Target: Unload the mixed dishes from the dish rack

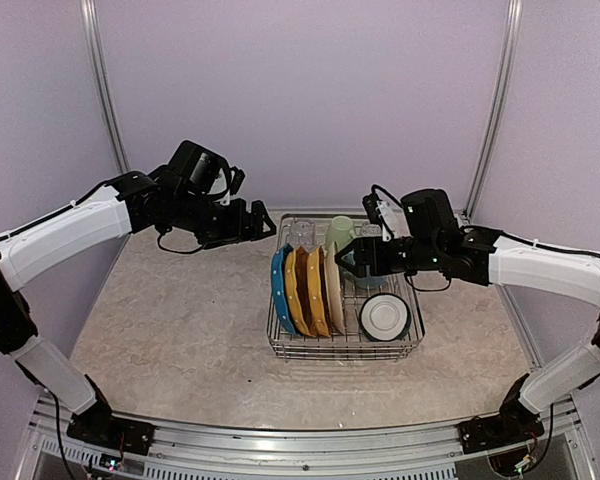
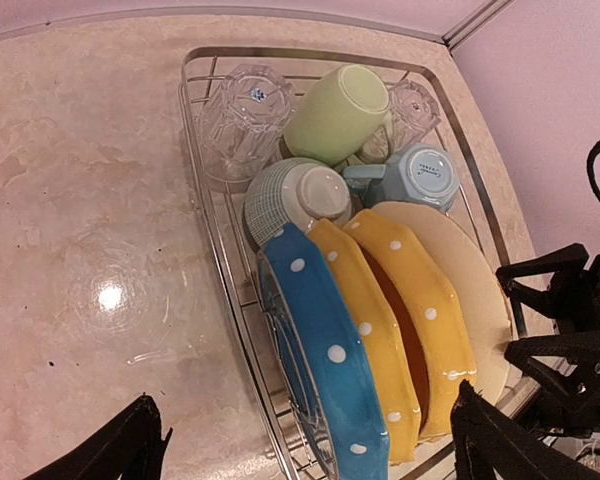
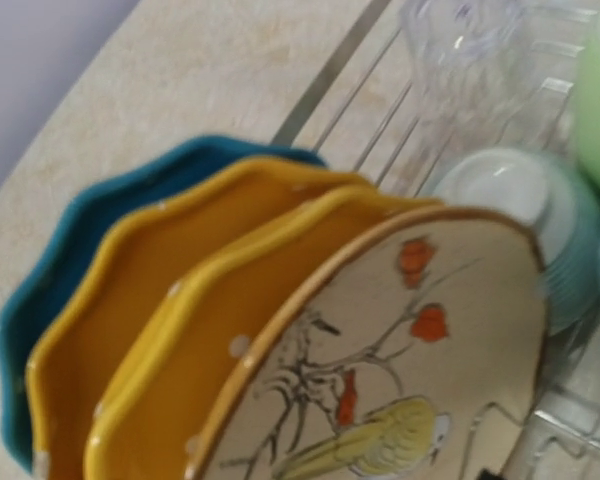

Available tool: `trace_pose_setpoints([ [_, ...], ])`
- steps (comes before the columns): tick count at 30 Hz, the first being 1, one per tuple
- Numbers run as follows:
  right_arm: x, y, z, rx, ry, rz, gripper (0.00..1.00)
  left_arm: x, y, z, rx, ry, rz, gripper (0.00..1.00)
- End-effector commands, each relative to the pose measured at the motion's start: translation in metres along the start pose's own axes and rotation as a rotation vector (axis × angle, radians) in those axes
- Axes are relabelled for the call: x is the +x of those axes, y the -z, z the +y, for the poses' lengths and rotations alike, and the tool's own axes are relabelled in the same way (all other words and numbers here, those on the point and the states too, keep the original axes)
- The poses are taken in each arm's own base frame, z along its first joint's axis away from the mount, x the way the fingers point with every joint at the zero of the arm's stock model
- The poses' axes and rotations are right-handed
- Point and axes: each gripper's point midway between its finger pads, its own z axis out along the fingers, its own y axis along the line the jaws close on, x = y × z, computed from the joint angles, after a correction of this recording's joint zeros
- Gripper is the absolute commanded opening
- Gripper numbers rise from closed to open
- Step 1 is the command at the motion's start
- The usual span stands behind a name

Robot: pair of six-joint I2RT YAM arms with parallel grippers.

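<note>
Room: pale lilac walls (image 1: 310,90) close the back and both sides, with metal uprights in the corners.
Surface: beige marbled table (image 1: 170,330). It is glossy, and the left wrist view shows a lamp glare on it.
Dish rack (image 1: 345,352): stands right of centre on the table, fully loaded. I judge unloading not yet begun.
Plates: blue dotted plate (image 2: 325,350), two yellow plates (image 2: 380,330) and cream plate (image 2: 475,290) stand on edge, packed side by side.
Other dishes: green mug (image 2: 335,110), light blue mug (image 2: 415,180), clear glass (image 2: 242,120) and gridded bowl (image 2: 295,200) sit at the far end. A white bowl (image 1: 384,316) sits at the near right.
Left pincer (image 1: 263,228): spread wide and empty, hovering off the rack's far left corner.
Right pincer (image 2: 510,315): above the rack beside the cream plate. Its fingers look apart, with nothing between them.
Risk, crowding: a finger sliding in beside the cream plate could wedge against the neighbouring yellow plate and tip it.
Risk, slip: a glazed rim held by a thin pinch may slide out and drop onto the bowl or mugs.
Risk, arms: both arms are near the rack. If they reach in together, they could collide.
</note>
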Motion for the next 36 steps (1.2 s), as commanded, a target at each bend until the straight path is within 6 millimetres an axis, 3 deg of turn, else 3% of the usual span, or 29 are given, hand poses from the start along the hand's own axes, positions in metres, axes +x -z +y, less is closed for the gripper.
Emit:
trace_pose_setpoints([
  [1, -0.002, -0.016, 0.018, -0.013, -0.005, 0.01, 0.7, -0.008, 0.01, 0.0, -0.022, -0.021, -0.031, 0.96],
  [7, 0.002, -0.026, 0.019, 0.081, 0.023, 0.039, 0.58, -0.006, 0.012, 0.003, -0.033, -0.02, -0.033, 0.96],
  [14, 0.014, -0.035, 0.004, 0.197, 0.0, 0.071, 0.38, -0.007, 0.013, 0.001, -0.023, -0.02, -0.04, 0.96],
  [30, 0.028, -0.05, 0.006, 0.344, -0.013, 0.128, 0.34, -0.006, 0.011, 0.002, -0.026, -0.02, -0.034, 0.96],
  [36, 0.029, -0.047, 0.006, 0.402, -0.019, 0.122, 0.23, -0.005, 0.011, 0.004, -0.038, -0.023, -0.03, 0.96],
])
